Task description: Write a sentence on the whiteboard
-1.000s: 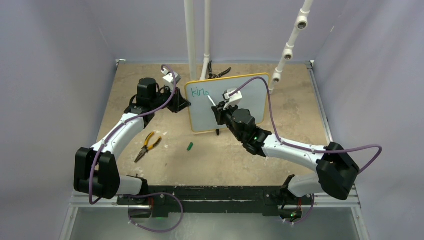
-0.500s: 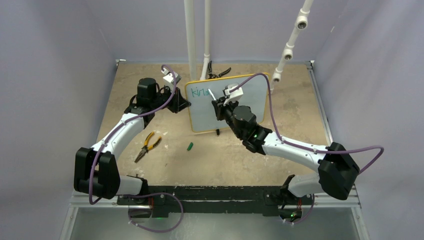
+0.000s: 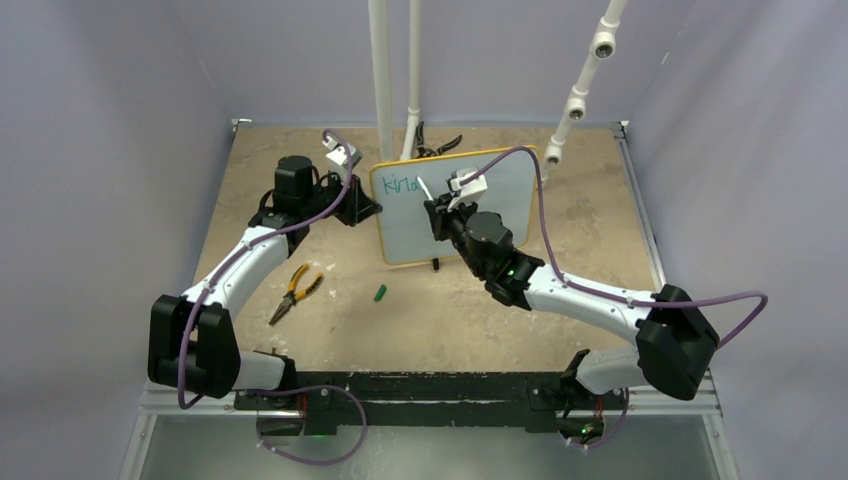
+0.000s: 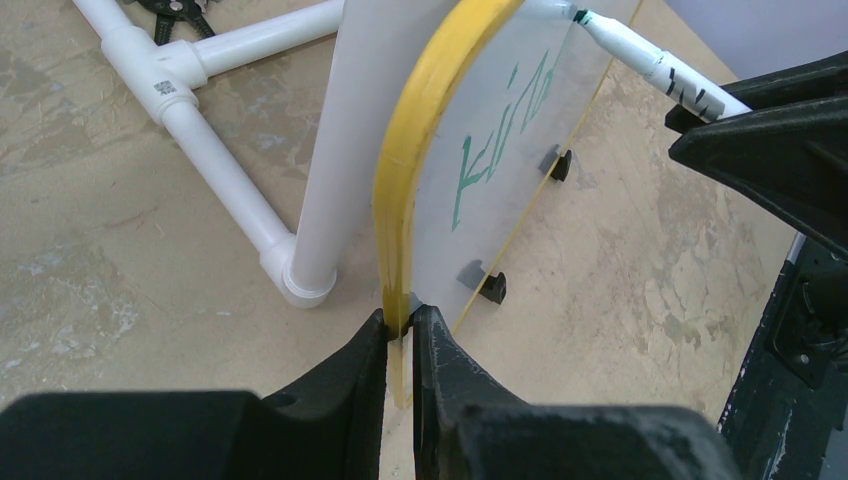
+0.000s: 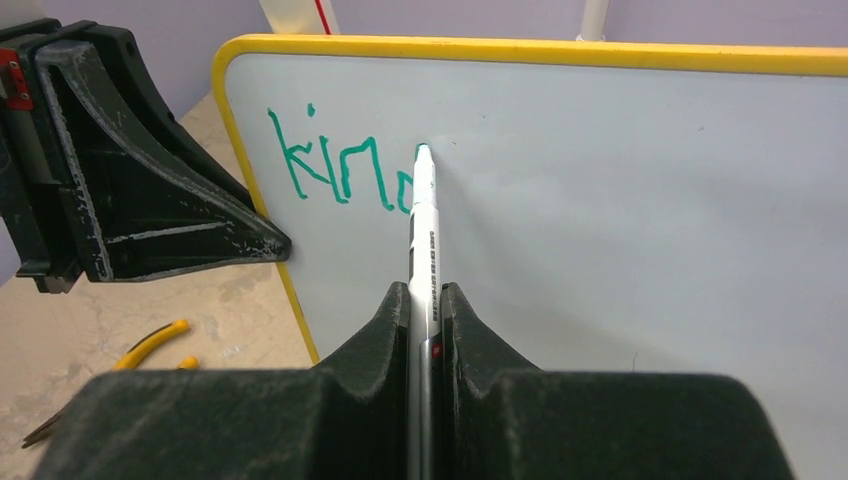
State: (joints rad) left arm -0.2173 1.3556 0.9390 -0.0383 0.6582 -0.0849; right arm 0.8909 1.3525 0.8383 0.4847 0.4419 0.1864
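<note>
Writing step under way: the first word of the sentence [image 5: 340, 170] is going onto the whiteboard [image 3: 505, 180].
The whiteboard is standing upright near the middle of the bench's far edge. The left gripper [image 4: 400, 322] is pinching the board's yellow left frame edge and bracing it. The right gripper [image 5: 425, 298] is clamping the marker pen [image 5: 424, 225], with the tip meeting the board at the top of the "d" in "kind". Judged next: drawing the stem down, then shifting right for further letters with light, even pressure.

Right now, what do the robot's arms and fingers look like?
The left arm and right arm have white links and bulky black joints. A purple cable loops along each, and a small white block sits at each wrist. The fingers are black, wedge-shaped, scuffed pale at the edges.
</note>
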